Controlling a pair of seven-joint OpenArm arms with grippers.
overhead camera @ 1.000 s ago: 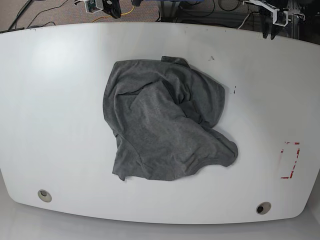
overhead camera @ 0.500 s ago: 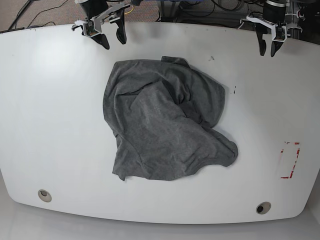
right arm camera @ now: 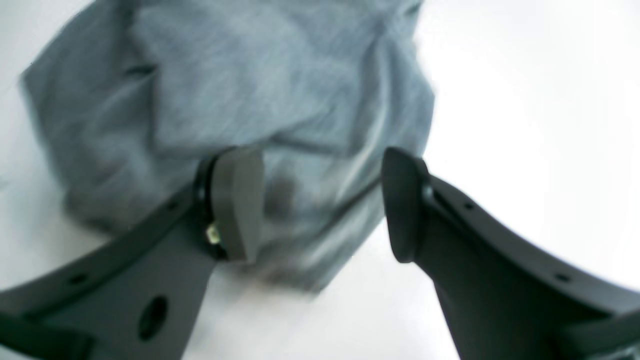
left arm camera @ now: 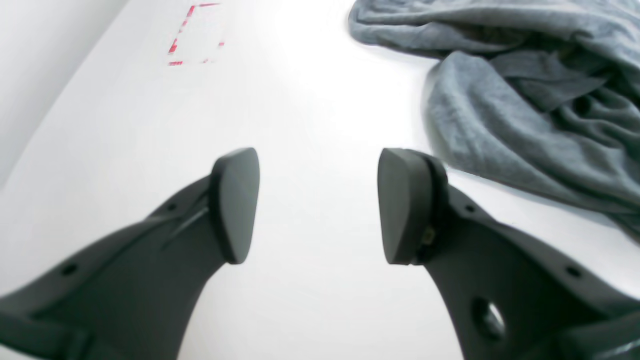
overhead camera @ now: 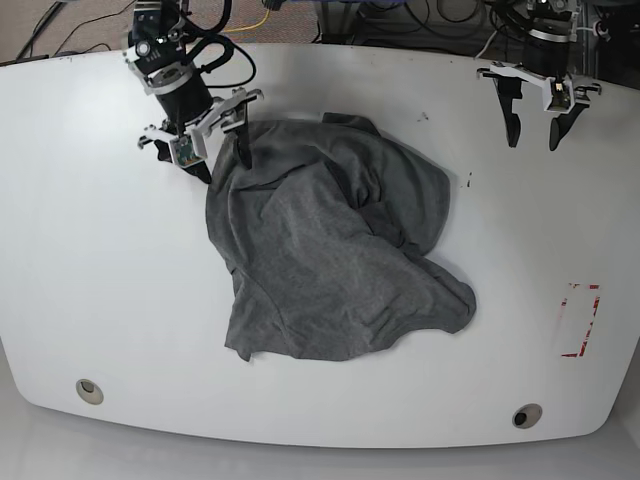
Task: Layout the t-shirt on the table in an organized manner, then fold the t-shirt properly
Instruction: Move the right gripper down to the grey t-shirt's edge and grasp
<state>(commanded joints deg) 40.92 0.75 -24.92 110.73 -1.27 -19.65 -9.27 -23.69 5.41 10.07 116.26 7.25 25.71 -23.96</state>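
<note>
The dark heather-grey t-shirt lies crumpled in a heap on the middle of the white table. My right gripper hangs open at the heap's far left corner. In the right wrist view its fingers straddle a blurred edge of the t-shirt, and I cannot tell if they touch it. My left gripper is open above bare table near the far right edge. In the left wrist view the t-shirt lies ahead and to the right of the open left gripper, clear of it.
A red tape rectangle marks the table near its right edge, also the red tape rectangle in the left wrist view. Two round grommet holes sit near the front edge. Cables lie beyond the far edge.
Both arms have come in from the far edge. The right gripper has dropped to the t-shirt's far left corner; the left gripper has moved slightly forward. The t-shirt has not moved.
</note>
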